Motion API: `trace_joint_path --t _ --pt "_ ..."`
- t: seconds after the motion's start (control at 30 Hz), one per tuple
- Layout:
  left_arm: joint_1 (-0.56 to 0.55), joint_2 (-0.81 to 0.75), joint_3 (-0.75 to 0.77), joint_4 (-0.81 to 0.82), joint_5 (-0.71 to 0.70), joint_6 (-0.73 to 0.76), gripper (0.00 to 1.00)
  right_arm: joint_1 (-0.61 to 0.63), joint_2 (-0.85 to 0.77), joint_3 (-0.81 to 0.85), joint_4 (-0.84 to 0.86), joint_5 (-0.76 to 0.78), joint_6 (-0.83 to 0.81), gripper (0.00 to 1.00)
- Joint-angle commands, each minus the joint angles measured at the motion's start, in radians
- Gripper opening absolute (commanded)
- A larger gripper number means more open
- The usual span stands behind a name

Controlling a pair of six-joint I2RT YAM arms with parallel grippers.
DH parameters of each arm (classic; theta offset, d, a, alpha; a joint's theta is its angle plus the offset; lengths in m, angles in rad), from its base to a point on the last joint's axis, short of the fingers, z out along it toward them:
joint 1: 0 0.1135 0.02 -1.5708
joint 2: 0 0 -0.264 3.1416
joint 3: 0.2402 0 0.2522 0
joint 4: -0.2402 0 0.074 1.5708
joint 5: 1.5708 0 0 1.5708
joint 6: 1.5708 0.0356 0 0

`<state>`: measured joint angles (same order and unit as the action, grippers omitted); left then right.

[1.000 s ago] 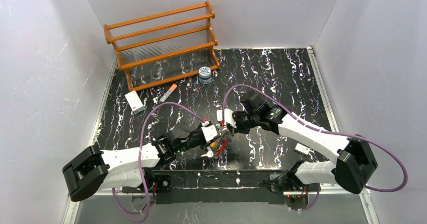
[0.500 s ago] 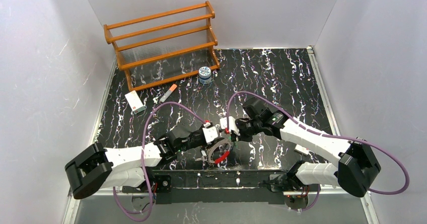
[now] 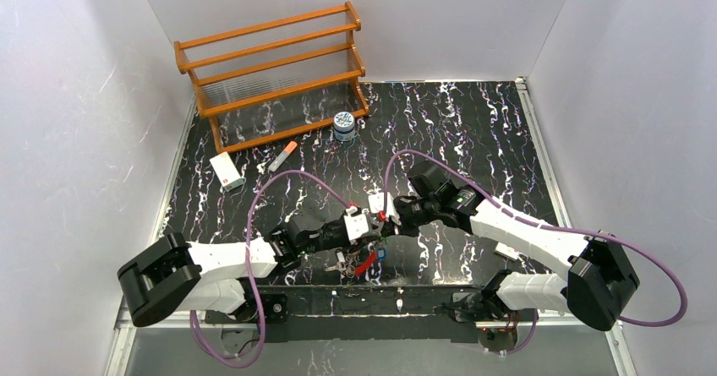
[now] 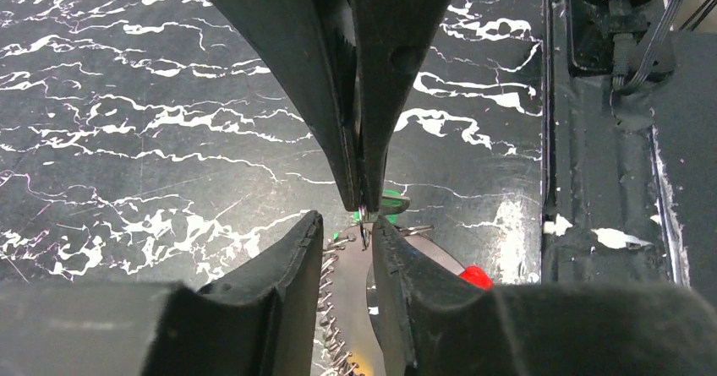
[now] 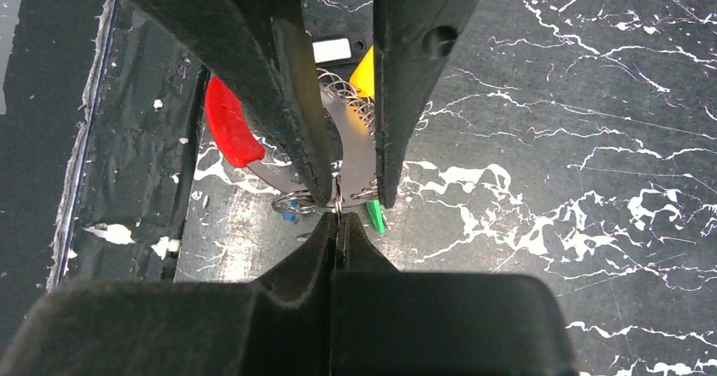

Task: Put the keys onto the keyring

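The keyring (image 5: pixel 351 144) is a silver band with a coil spring along it and a red part (image 3: pixel 365 264). My left gripper (image 4: pixel 345 228) is slightly open at the silver band near the table's front edge. My right gripper (image 5: pixel 338 224) faces it tip to tip and is shut on a thin silver wire at the band's end. I cannot tell whether that wire belongs to the keyring or to a key. A green key (image 5: pixel 374 217) and a blue key (image 5: pixel 289 211) hang right by the fingertips. A yellow head (image 5: pixel 363 72) shows behind the band.
A wooden rack (image 3: pixel 270 72) stands at the back left with a blue-white jar (image 3: pixel 343 125) at its right foot. An orange-tipped marker (image 3: pixel 283 155) and a white box (image 3: pixel 227 173) lie left of centre. A small white piece (image 3: pixel 507 249) lies under the right arm.
The left gripper has moved slightly right, and the ring has turned so its red part now sits lower. The right gripper has moved a little toward the front to meet it.
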<state>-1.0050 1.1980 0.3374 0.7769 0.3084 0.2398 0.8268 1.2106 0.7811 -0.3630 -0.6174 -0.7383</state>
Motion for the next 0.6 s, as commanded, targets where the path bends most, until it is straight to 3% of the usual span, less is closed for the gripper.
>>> trace_joint_path --t 0.0,0.2,0.27,0.37,0.57 --pt "-0.001 0.015 0.028 0.025 0.020 -0.012 0.22 0.008 -0.010 0.015 0.035 -0.033 0.004 0.01" --pt "-0.001 0.013 0.025 0.026 -0.016 -0.020 0.00 0.009 -0.016 0.011 0.042 -0.033 0.009 0.01" --pt "-0.001 0.003 0.021 0.027 -0.027 -0.026 0.00 0.008 -0.018 0.013 0.056 -0.024 0.041 0.12" --pt "-0.001 -0.019 0.010 0.032 -0.043 -0.039 0.00 0.005 -0.034 -0.005 0.096 0.011 0.089 0.37" --pt "-0.001 -0.077 -0.054 0.116 -0.088 -0.088 0.00 -0.059 -0.139 -0.134 0.342 -0.023 0.209 0.70"
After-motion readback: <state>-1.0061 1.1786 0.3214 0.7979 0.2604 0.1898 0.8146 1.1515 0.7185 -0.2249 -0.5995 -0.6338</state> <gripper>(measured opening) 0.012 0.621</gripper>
